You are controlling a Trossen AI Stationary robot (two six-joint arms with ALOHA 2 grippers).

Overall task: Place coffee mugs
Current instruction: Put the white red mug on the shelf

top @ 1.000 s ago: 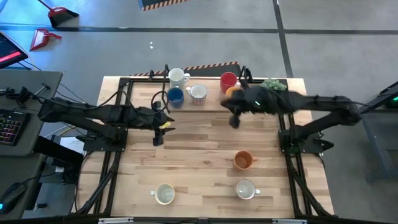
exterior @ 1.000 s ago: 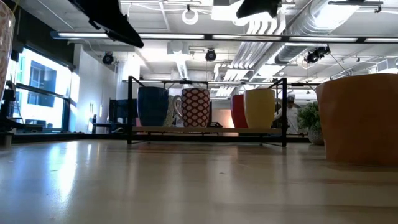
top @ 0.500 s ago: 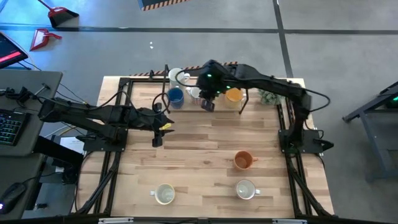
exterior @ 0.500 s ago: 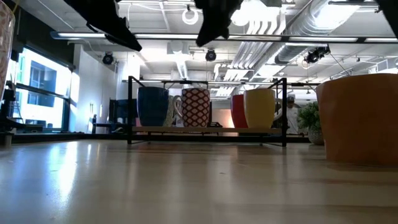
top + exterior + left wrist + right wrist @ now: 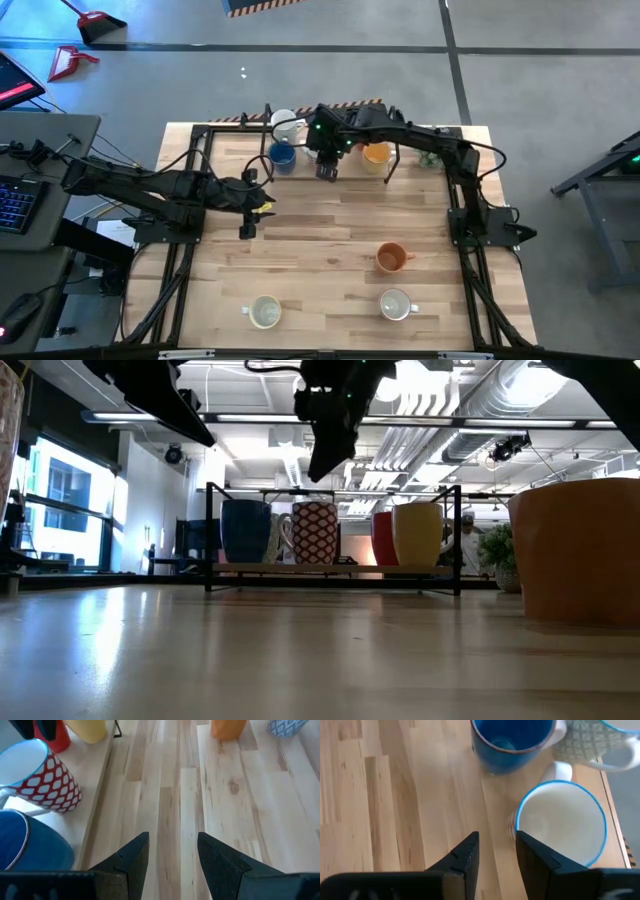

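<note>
Coffee mugs sitting in a row on the black rack (image 5: 215, 135) at the table's (image 5: 330, 250) far edge, right gripper (image 5: 326, 168) hanging over them.
Blue mug (image 5: 282, 155), red-patterned mug (image 5: 315, 532), red mug (image 5: 381, 538) and yellow mug (image 5: 376, 153) are standing on the rack, a white mug (image 5: 284, 123) behind them; orange mug (image 5: 391, 258) and two cream mugs (image 5: 265, 312) (image 5: 395, 304) are standing well apart near the front edge. Middle of the table is lying open. Right gripper is holding its fingers apart, nothing between them, just above the red-patterned mug's rim; a second ago it was over by the yellow mug. Left gripper (image 5: 246, 226) is waiting left of centre, fingers apart, holding nothing. No readable writing.
</note>
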